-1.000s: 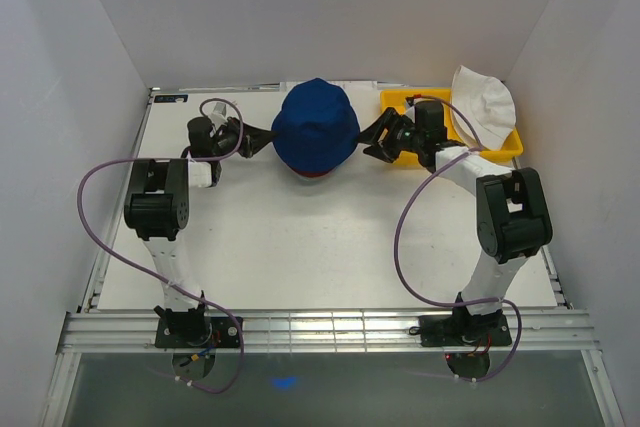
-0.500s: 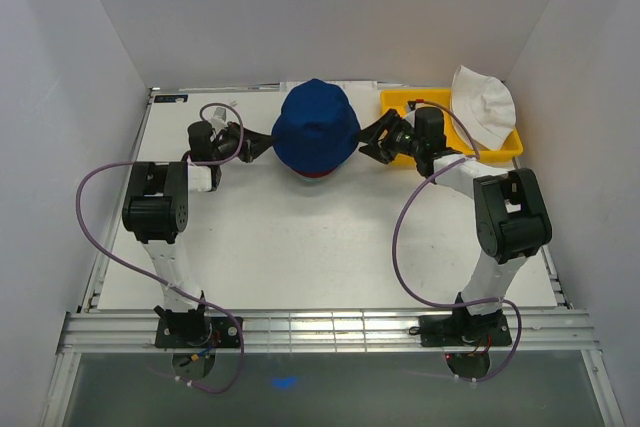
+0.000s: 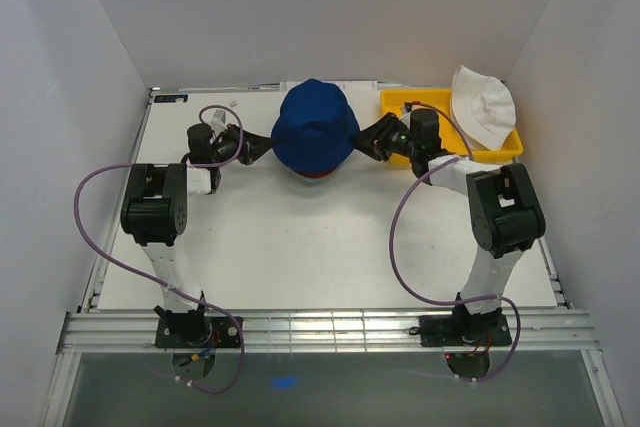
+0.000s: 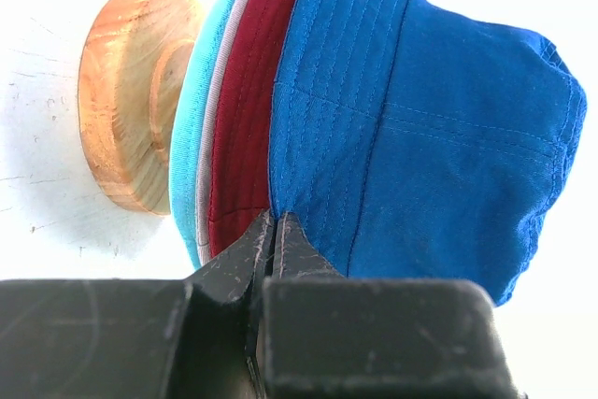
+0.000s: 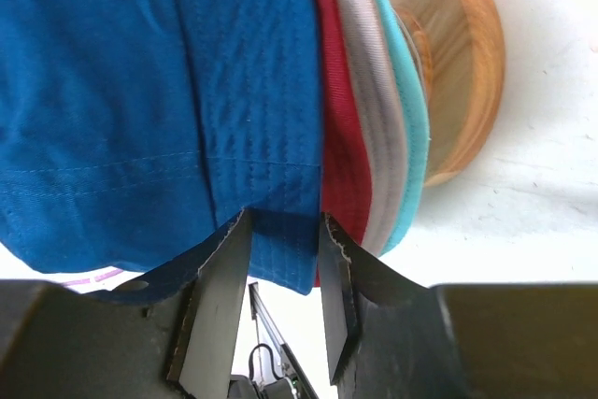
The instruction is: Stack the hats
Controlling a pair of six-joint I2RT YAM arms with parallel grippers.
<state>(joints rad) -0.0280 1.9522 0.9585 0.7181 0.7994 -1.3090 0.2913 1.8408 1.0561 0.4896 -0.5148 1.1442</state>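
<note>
A blue hat [image 3: 315,127] tops a stack on the wooden stand [image 4: 121,109] at the table's far middle. Under it lie a dark red hat [image 4: 248,119], a grey hat [image 5: 369,137] and a teal hat [image 4: 192,137]. My left gripper [image 3: 262,144] is shut on the left edge of the blue hat's [image 4: 420,119] brim. On the other side my right gripper [image 3: 368,140] is open, its fingers straddling the blue hat's [image 5: 140,91] brim with a gap still showing. A white hat [image 3: 485,102] rests in the yellow tray [image 3: 400,99].
The yellow tray stands at the far right, just behind my right wrist. The enclosure's white walls close in at the back and on both sides. Purple cables loop from both arms over the near half of the table.
My right gripper has slid left onto the blue hat's brim and its jaws have narrowed around it. The left gripper has kept its hold and place.
</note>
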